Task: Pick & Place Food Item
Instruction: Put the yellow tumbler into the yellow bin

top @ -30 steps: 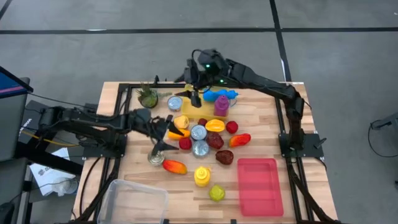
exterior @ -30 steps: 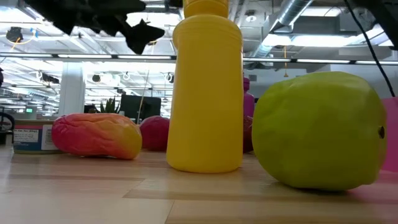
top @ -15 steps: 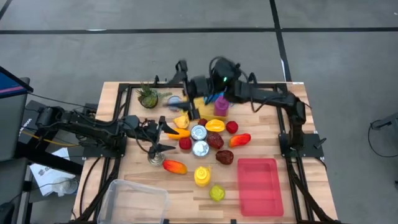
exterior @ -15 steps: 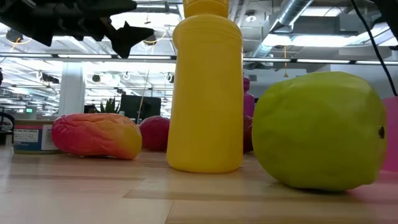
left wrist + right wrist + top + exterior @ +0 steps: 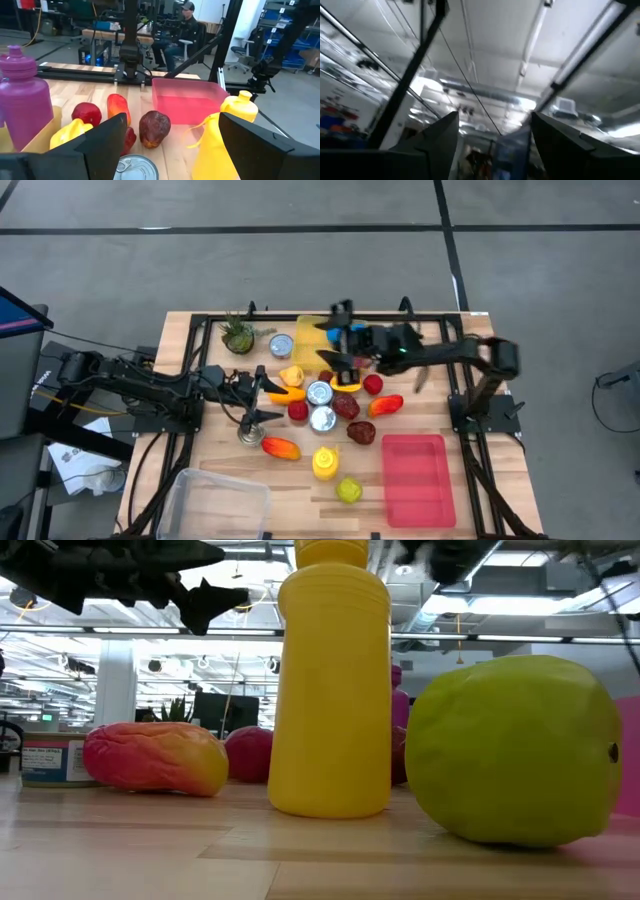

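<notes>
1. The left gripper [image 5: 257,397], fingers spread and empty, hovers over the table's [image 5: 430,358] left half.
2. The orange pepper [image 5: 284,393] lies just beside it at 2 o'clock.
3. The right gripper [image 5: 335,348], also parted and empty, hangs above the yellow mango [image 5: 346,382], which sits at its 6 o'clock.

The high view hangs above and looks straight down, far enough to take in the whole wooden table [image 5: 420,395] and the grey floor around it. The low view sits at table-top height, facing level into the room, very close to a yellow bottle [image 5: 332,690] and a green fruit [image 5: 515,748] — both also in the high view near the table's front edge. The left wrist view looks low across the table toward the pink tray [image 5: 187,97] and a seated person [image 5: 186,27] beyond. The right wrist view tilts upward — only ceiling
</notes>
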`<state>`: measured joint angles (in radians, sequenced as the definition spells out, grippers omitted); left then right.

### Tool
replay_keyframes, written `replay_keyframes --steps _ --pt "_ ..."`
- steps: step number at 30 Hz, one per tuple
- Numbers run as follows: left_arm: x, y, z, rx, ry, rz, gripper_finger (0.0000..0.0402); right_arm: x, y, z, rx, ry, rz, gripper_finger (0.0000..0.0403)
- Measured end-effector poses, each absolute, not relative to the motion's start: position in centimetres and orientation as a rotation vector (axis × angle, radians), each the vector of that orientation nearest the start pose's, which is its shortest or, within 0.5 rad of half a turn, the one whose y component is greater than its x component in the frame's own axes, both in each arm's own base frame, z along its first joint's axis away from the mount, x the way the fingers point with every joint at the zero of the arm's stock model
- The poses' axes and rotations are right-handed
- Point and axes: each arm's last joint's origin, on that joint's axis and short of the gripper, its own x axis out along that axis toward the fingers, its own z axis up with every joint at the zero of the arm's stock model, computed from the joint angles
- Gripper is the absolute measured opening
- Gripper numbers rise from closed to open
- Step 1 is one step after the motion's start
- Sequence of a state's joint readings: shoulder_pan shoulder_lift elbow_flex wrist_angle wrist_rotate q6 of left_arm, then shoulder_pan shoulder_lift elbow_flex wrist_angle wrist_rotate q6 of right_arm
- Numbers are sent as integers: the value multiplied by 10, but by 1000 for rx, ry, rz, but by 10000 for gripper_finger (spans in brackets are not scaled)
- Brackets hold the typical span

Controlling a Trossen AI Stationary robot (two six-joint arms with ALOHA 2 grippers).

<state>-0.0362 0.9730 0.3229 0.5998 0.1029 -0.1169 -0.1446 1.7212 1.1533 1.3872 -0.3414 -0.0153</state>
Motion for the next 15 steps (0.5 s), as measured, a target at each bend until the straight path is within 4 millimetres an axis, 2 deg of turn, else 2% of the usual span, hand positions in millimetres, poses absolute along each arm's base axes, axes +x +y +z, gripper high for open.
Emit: replay_keyframes --steps 3,8,11,15 --pt "200 -14 214 -118 67 -155 309 328 -34 324 -201 -666 85 240" --pt "208 -24 212 -110 21 -205 321 272 -16 294 -150 -525 -9 240" --pt "214 -33 208 -106 -1 -243 337 251 -4 274 -113 -398 -39 240" --pt "225 -44 198 -103 45 -283 358 231 13 257 -80 -332 -73 240"
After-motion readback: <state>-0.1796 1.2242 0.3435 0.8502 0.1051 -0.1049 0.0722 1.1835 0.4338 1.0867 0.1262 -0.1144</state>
